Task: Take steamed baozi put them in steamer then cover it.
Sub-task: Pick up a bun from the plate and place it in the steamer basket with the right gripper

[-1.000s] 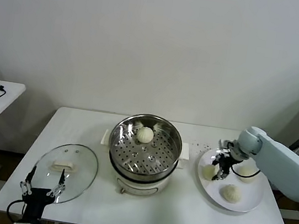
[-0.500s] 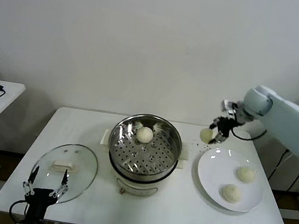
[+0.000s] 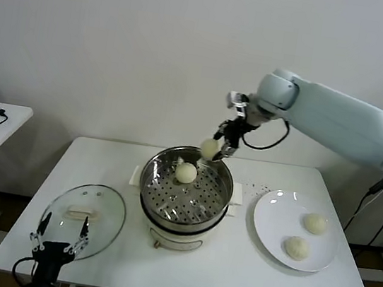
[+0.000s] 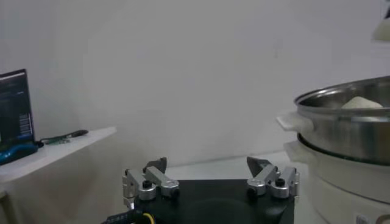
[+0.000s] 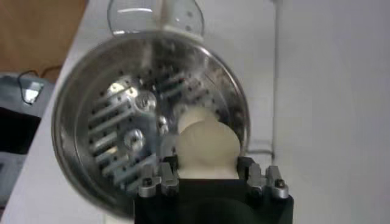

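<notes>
Four baozi: all are seen in the head view — one held in the air, one in the steamer, two on the plate.
Head view, right gripper: it is clamped on a baozi and held above the far right rim of the steamer.
Head view, steamer: it stands mid-table on its white base, with one bun lying on the perforated floor toward the far side.
Head view, plate: it is set to the right of the steamer, apart from it, with two buns on it.
Head view, cover: it lies flat on the table left of the steamer, handle up.
Head view, left gripper: it is held low at the near table edge, just before the cover, fingers spread and holding nothing.
Left wrist view, left gripper: its two fingers are seen wide apart with nothing between them; the steamer stands beyond, a bun top showing over its rim.
Right wrist view, right gripper: the held baozi is pinched between the fingers, over the steamer, whose floor shows below; the bun inside is partly hidden behind the held one, and the cover is seen past the steamer's rim.
</notes>
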